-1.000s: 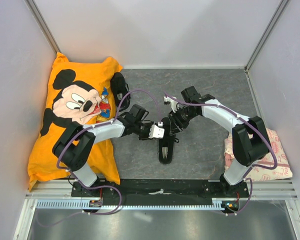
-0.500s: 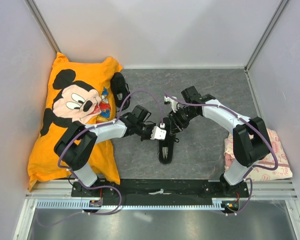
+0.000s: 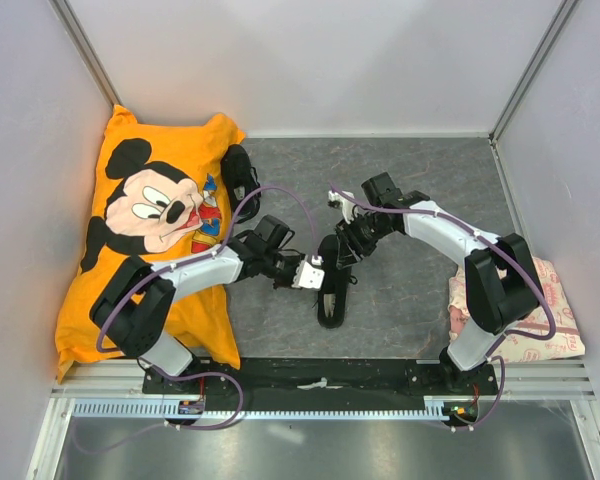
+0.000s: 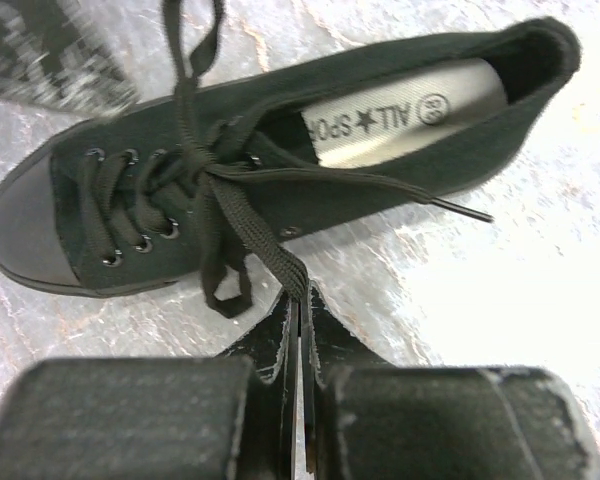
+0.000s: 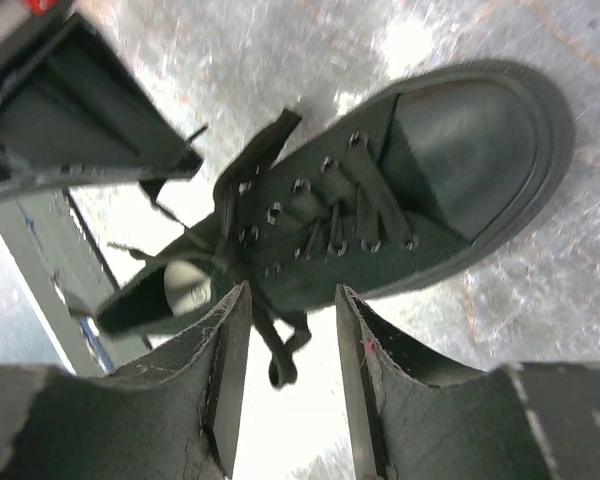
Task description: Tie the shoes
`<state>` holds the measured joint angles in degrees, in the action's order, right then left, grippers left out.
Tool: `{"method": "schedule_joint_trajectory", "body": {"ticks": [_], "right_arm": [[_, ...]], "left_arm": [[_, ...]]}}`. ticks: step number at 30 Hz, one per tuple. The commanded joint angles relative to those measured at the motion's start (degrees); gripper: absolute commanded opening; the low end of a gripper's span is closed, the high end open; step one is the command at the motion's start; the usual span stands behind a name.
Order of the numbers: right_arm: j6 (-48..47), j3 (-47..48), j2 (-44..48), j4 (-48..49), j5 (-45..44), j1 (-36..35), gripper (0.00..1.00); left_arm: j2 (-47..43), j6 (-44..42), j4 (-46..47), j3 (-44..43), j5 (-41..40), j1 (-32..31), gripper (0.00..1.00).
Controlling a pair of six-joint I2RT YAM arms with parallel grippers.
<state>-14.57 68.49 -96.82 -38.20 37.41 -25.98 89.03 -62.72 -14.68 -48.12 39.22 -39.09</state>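
Left hand (image 3: 309, 273), right hand (image 3: 333, 251) at shoe (image 3: 330, 306); other shoe (image 3: 239, 170) against pillow (image 3: 140, 160).

Matt black canvas on the small low-top lace-up shoe (image 4: 380, 192), smoother rubber-like finish on its rounded black toe cap (image 4: 25, 235), flat woven black laces (image 4: 235, 215). Glossy grey marbled desk (image 4: 540, 300), catching glare. Soft printed cloth on the orange pillow (image 3: 195, 140).
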Motion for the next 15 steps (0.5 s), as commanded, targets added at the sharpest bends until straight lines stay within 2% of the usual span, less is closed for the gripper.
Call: {"method": "schedule_joint_trajectory", "body": {"ticks": [1,15], "right_arm": [[6.38,-0.90,-0.56,7.69,-1.19,-1.18,0.47],[6.57,-1.60,-4.52,10.07,-5.24,-1.97,0.47]], "left_arm": [[-2.55,-3.81,-2.11,1.09,1.65,-0.28,0.02],[-5.71,-9.25,-7.47,2.76,3.14,-0.37,0.02]]}}
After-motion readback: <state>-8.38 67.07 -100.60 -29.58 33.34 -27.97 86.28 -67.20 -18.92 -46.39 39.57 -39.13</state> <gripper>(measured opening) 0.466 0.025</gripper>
